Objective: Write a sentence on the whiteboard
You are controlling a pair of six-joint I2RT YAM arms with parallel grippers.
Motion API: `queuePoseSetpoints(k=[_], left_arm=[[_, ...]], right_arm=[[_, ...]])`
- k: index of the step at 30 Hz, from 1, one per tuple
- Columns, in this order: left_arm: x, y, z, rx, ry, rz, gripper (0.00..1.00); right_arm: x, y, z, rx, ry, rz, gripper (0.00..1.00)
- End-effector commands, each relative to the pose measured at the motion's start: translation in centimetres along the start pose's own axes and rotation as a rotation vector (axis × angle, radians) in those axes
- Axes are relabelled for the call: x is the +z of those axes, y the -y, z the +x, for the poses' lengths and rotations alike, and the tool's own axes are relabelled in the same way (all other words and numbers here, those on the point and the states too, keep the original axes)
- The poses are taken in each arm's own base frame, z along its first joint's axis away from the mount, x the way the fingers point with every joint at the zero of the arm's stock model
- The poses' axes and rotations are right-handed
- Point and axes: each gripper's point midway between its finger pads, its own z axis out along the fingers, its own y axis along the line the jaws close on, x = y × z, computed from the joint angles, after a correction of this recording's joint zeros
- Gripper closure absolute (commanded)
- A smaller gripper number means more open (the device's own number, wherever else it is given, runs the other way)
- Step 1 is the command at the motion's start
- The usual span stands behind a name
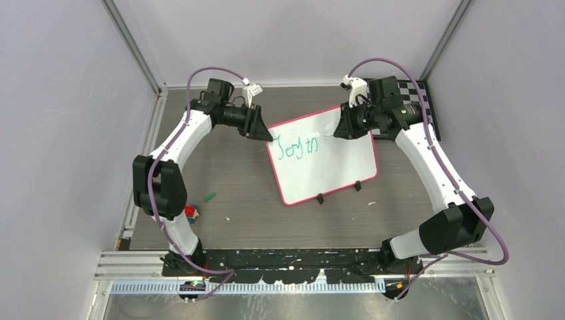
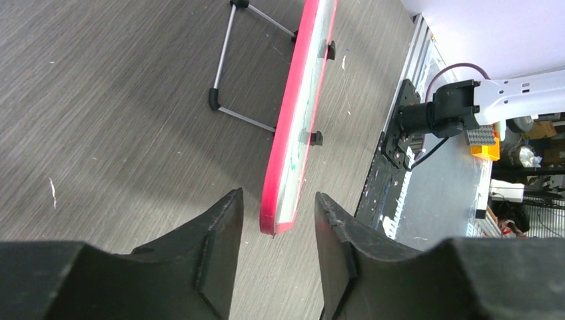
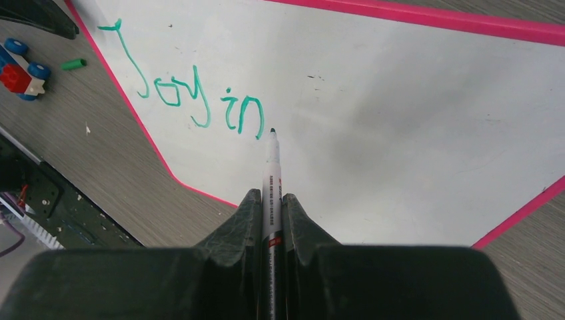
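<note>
The whiteboard with its pink-red rim stands tilted on the table; it also shows in the right wrist view. Green lettering on it reads "Joy in". My right gripper is shut on a white marker. The marker's green tip sits at the board just right of "in". My left gripper is open at the board's upper left corner. In the left wrist view the corner of the rim lies between my left gripper's fingers, apart from both.
A black-and-white checkered board lies behind the right arm. A green marker cap and a small red-and-blue toy lie on the table at the left. Two black clips sit on the board's lower rim. Wire stand legs prop it from behind.
</note>
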Motion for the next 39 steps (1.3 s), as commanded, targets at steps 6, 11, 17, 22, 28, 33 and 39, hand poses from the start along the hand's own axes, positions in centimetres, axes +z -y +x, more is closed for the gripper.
queuePoseSetpoints(k=[6, 11, 17, 22, 28, 33, 39], left_arm=[[-0.6, 1.4, -1.8, 0.063, 0.050, 0.035, 0.76], [-0.5, 0.8, -2.1, 0.091, 0.027, 0.029, 0.98], [-0.1, 0.1, -2.3, 0.084, -0.008, 0.034, 1.00], [-0.1, -0.1, -1.7, 0.086, -0.030, 0.035, 1.00], [-0.2, 0.0, -1.6, 0.086, -0.032, 0.026, 1.00], [-0.2, 0.0, -1.4, 0.090, -0.032, 0.026, 1.00], [-0.3, 0.2, -1.3, 0.090, -0.031, 0.026, 1.00]], right_arm=[[0.6, 0.5, -1.4, -0.027, 0.042, 0.008, 1.00], [0.1, -0.5, -1.1, -0.030, 0.039, -0.034, 1.00], [-0.1, -0.1, -0.7, -0.045, 0.037, -0.013, 1.00], [0.4, 1.1, -0.5, -0.045, 0.030, 0.042, 1.00], [0.8, 1.7, -0.7, -0.036, 0.040, 0.072, 1.00], [1.0, 1.9, -1.0, -0.032, 0.044, 0.079, 1.00], [1.3, 1.9, -1.4, -0.026, 0.052, 0.073, 1.00]])
